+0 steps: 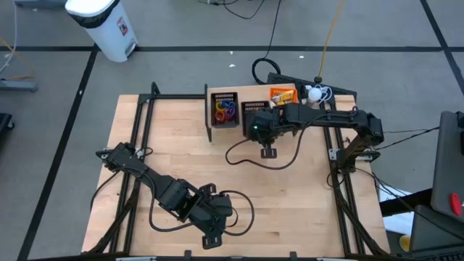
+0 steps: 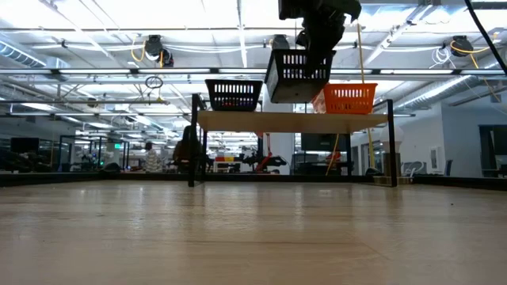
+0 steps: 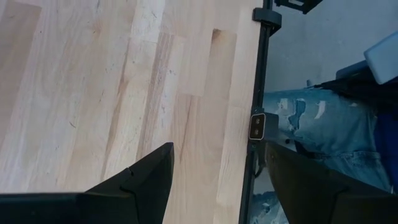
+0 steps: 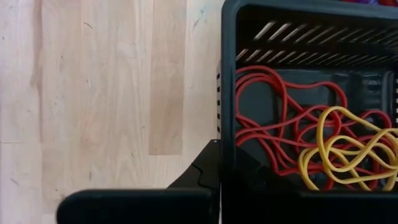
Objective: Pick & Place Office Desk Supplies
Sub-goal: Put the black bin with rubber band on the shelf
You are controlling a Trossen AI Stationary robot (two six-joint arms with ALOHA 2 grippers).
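Observation:
My right gripper (image 2: 315,49) is shut on a dark slatted basket (image 2: 297,76), which it holds above the table in front of the raised shelf (image 2: 293,120). Thin red loops (image 4: 273,118) and yellow loops (image 4: 348,149) of the office desk supplies lie in the basket. In the high view the basket (image 1: 253,110) shows just beyond the right gripper (image 1: 258,125). Near the table's front edge my left gripper (image 1: 212,235) stands open over bare wood (image 3: 205,180), with nothing between its fingers. My right gripper holds the basket by one side wall (image 4: 227,149), up at its rim. One finger (image 4: 200,177) is outside the wall; the other is inside. The fingers slant down from above. The basket hangs below them, slightly tilted, clear of shelf and table.
On the shelf stand a second dark basket (image 1: 225,109) with coloured rings and loops and an orange basket (image 1: 283,94). A black cable (image 1: 250,156) loops on the table mid-right. A person's legs in jeans (image 3: 323,124) stand beyond the table's edge rail (image 3: 258,93).

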